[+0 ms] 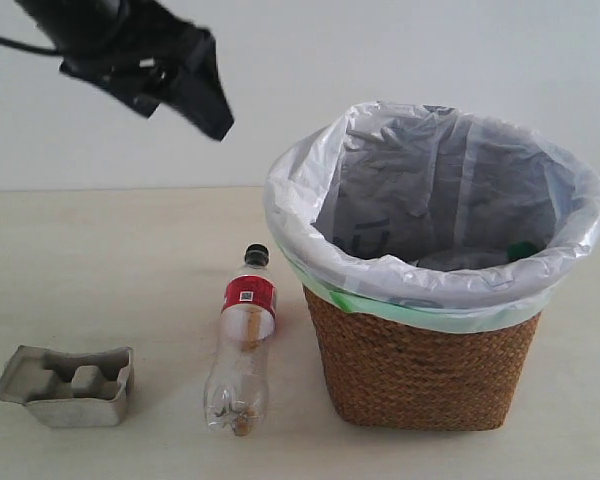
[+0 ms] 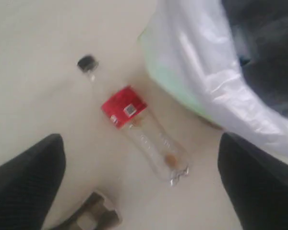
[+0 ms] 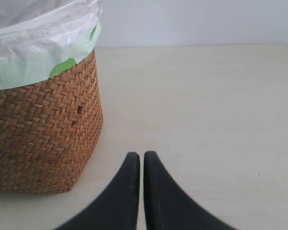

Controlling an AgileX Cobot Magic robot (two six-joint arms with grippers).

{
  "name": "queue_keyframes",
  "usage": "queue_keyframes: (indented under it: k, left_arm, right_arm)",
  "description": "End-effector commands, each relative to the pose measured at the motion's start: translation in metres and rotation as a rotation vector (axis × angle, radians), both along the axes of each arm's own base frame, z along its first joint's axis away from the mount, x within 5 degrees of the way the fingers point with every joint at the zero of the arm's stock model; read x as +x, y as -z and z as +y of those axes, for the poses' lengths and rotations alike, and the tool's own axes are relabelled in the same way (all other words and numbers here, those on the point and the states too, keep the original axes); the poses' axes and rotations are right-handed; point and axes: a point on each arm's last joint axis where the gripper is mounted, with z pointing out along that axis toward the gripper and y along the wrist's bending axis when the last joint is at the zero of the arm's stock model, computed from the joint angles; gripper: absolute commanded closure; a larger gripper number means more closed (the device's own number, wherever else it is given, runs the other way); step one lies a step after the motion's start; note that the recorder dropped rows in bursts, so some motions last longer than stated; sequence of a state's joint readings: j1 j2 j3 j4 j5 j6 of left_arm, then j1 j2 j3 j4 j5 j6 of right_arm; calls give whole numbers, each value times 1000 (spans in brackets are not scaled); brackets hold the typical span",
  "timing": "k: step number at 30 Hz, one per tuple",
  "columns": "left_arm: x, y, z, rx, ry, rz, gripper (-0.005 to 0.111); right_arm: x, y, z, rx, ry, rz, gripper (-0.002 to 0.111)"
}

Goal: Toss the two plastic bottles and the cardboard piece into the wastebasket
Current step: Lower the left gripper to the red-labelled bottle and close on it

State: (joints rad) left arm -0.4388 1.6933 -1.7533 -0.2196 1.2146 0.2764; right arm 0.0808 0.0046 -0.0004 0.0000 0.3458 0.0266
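Cardboard tray (image 1: 68,385) front-left on table (image 1: 120,255). Red-label bottle (image 1: 242,345) lying flat between it and wastebasket (image 1: 420,375). Left hand (image 1: 185,88) up high, fingers wide apart, empty. Right hand (image 3: 141,160) pinched together, empty, low beside wastebasket.

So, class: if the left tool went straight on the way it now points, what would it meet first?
Probably the red-labelled bottle lying on the table: it shows midway between the left tool's open fingers, though depth is unclear.

A pale beige table (image 1: 100,260) spans the foreground. A plain white wall (image 1: 380,50) rises behind its far edge.
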Motion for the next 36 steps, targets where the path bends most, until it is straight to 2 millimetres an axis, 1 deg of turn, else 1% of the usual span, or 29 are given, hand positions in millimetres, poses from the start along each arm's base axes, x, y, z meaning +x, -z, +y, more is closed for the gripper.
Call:
queue_keyframes:
  k: [1, 8, 13, 18, 24, 28, 33, 36]
  left_arm:
    - [-4, 38, 7, 85, -76, 126, 31]
    - [-2, 87, 5, 45, -154, 155, 31]
    - [2, 131, 0, 26, -180, 222, 31]
    - [9, 164, -12, -26, -150, 285, 31]
    - [15, 197, -16, 6, -152, 364, 31]
    - [19, 209, -20, -18, -169, 387, 31]
    - [19, 208, -26, -78, -157, 378, 31]
    - [20, 209, -26, -77, -158, 379, 31]
  right_arm:
    - [0, -1, -1, -10, 6, -10, 108]
    - [0, -1, -1, -10, 6, -10, 108]
    - [0, -1, -1, -10, 6, -10, 108]
    - [0, -1, -1, -10, 6, -10, 108]
    - [0, -1, -1, -10, 6, -10, 108]
    - [0, -1, -1, -10, 6, -10, 108]
    - [0, -1, -1, -10, 6, -10, 108]
    - [0, -1, -1, -10, 6, -10, 108]
